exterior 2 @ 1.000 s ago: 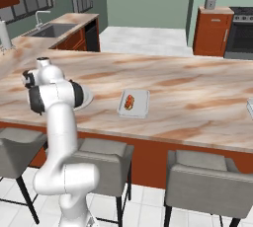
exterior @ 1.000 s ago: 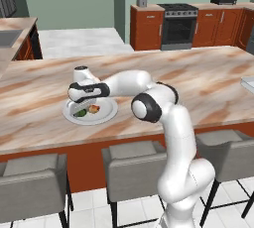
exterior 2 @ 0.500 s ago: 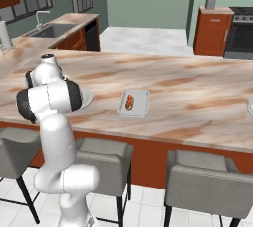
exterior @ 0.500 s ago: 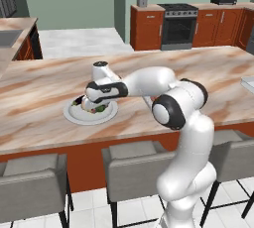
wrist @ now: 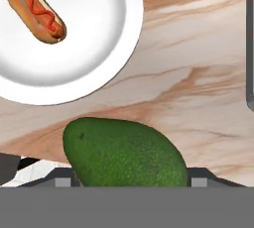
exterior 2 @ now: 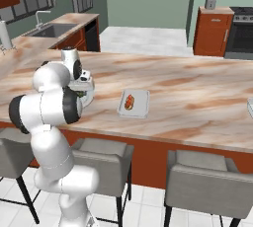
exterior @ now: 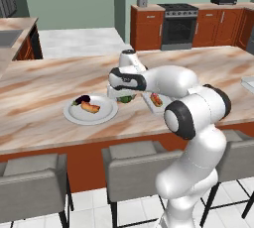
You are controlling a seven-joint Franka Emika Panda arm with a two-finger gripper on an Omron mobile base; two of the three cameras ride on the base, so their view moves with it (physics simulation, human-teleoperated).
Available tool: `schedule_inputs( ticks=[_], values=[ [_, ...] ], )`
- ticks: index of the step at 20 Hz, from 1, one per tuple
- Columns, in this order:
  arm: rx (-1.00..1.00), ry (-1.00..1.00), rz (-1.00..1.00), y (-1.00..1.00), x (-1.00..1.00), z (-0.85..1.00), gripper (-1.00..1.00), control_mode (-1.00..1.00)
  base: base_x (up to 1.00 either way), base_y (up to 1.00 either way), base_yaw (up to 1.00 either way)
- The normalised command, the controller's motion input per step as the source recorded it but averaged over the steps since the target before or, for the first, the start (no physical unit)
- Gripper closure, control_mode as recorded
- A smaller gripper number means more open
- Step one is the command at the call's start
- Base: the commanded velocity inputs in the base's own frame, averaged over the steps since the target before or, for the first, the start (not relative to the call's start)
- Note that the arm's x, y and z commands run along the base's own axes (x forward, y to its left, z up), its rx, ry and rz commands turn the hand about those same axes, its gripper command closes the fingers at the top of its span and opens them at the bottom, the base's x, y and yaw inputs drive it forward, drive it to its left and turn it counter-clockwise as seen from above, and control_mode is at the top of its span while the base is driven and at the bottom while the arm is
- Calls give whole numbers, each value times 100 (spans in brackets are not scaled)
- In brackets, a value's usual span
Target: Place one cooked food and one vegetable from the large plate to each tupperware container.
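Marble counter (exterior: 44,93) bears large plate (exterior: 74,116); tupperware container (exterior 2: 140,107) beside.

The rendered scene was evenly and brightly lit, only soft shadows were cast, and slight blur was seen throughout.

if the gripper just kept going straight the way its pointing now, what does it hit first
Most likely the marble countertop. The gripper points down, shut on the green avocado, just off the large plate toward the tupperware container. The avocado would probably touch bare counter first, though depth is hard to judge.
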Motion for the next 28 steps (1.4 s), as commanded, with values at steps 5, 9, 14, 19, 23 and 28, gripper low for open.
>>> schedule_inputs(
  ticks=[5, 9, 14, 19, 23, 28],
  values=[
    [1, 1, -25, -100, -3, 3, 100, -100, 0, 0, 0],
    [1, 0, -28, -100, -5, -1, 100, -100, 0, 0, 0],
    [0, 0, -26, -100, 0, 0, 100, -100, 0, 0, 0],
    [0, 0, -11, -85, 14, 0, 100, -100, 0, 0, 0],
    [2, 0, 0, -63, 37, -17, 100, -100, 0, 0, 0],
    [0, 0, 0, -44, 40, -30, 100, -100, 0, 0, 0]
  ],
)
